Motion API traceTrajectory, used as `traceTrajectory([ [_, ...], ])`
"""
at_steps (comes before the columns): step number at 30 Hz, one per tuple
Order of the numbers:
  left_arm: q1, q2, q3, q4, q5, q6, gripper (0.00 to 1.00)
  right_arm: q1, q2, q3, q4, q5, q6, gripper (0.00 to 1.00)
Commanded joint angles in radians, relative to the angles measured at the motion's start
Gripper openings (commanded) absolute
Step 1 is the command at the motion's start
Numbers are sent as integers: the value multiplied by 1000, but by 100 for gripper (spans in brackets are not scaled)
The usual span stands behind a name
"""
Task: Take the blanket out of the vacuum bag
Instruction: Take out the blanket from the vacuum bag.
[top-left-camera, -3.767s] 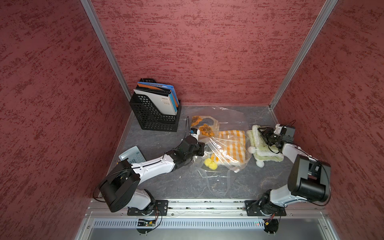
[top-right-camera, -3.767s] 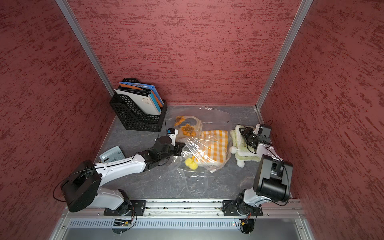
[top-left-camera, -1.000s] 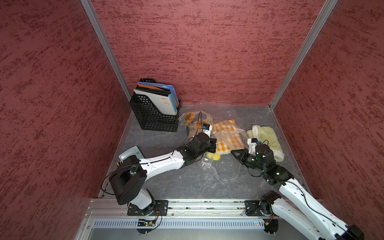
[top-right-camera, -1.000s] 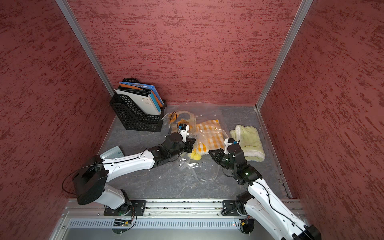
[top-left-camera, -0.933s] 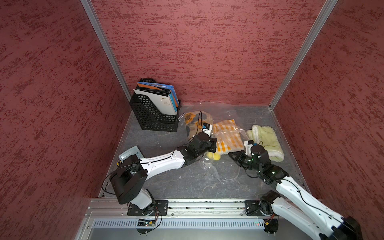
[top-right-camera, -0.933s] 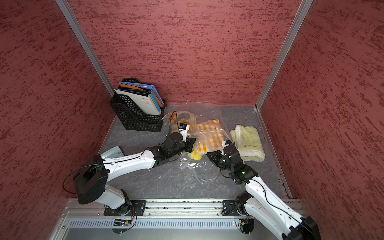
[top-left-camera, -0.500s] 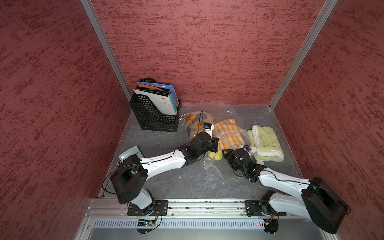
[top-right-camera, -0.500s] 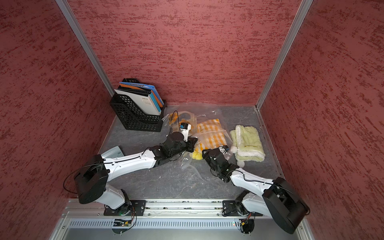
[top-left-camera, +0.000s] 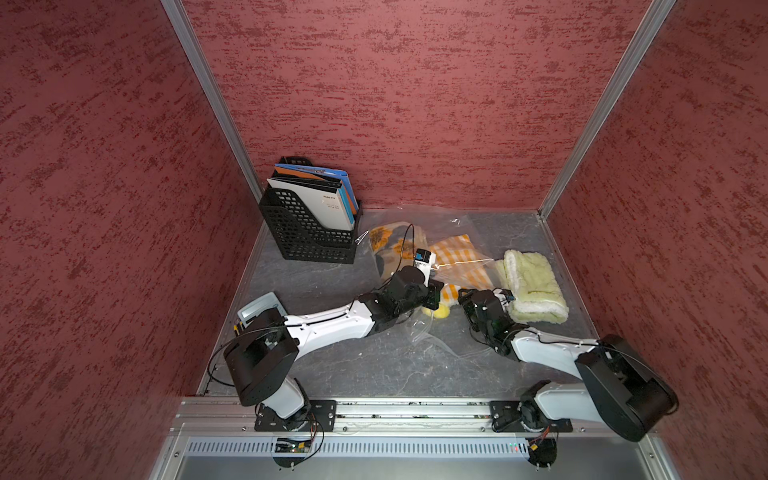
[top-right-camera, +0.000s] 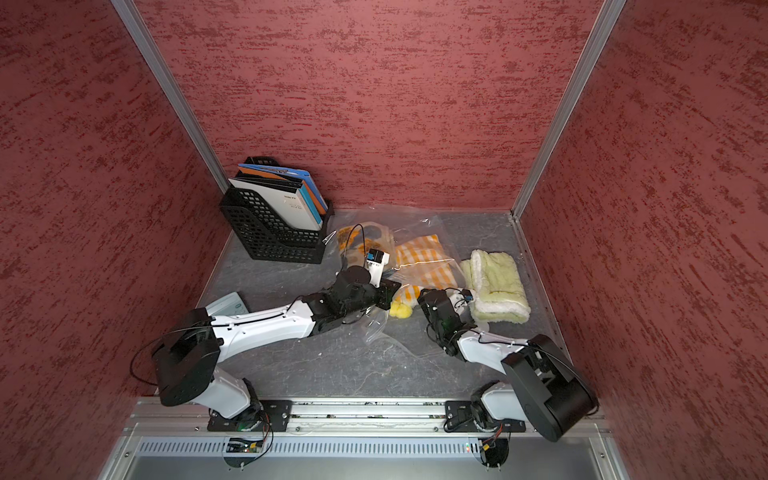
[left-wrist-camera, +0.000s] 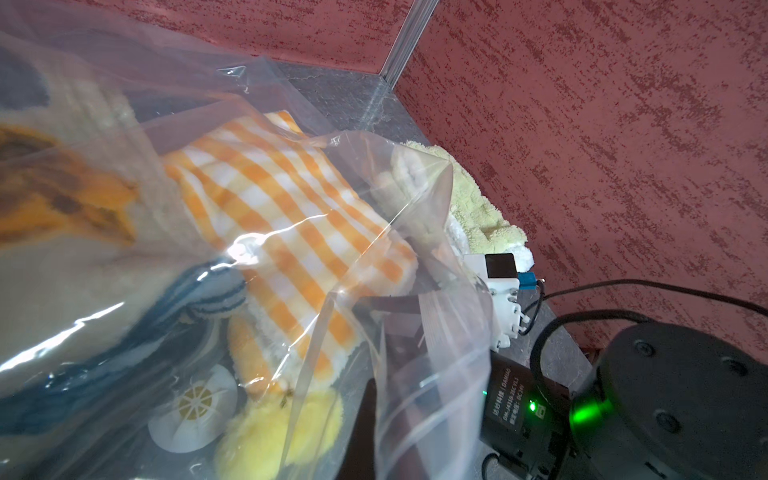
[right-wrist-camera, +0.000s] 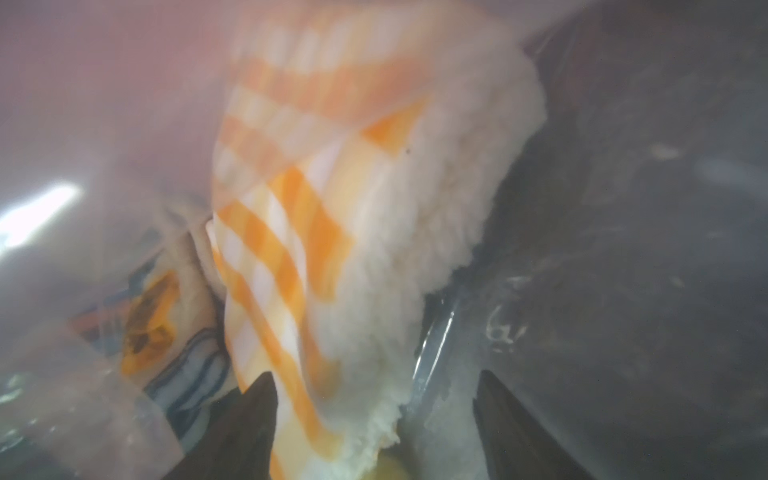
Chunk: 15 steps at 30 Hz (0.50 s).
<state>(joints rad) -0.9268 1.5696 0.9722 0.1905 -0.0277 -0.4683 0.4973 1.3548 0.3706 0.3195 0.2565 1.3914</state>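
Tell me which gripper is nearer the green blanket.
Right. The right gripper sits just beside the green blanket; the left gripper, shut on the bag, is farther, beyond the right one.

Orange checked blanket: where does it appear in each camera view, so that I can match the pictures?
In a top view: the orange checked blanket lies in the clear bag, at the table's far middle.
In a top view: the same place.
Left wrist view: under clear plastic, beside the green blanket.
Right wrist view: blurred, close, ahead of the open right claw.
Shared landmark: the flowered cloth next to it in the bag.
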Motion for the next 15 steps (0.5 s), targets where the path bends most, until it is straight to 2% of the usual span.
traceTrajectory([
  [1,2,-5,-18,48,-10,28,0,-32,52,43,67,-22,-26,70],
  [5,5,1,-22,51,-9,41,0,-32,178,97,174,-87,-56,72],
  [10,18,-4,-42,62,-1,43,0,-34,290,118,241,-108,-19,72],
  [12,23,-12,-56,79,9,44,0,-36,320,100,305,-100,-11,65],
  [15,29,-17,-68,86,14,45,0,-42,336,102,308,-76,-10,49],
])
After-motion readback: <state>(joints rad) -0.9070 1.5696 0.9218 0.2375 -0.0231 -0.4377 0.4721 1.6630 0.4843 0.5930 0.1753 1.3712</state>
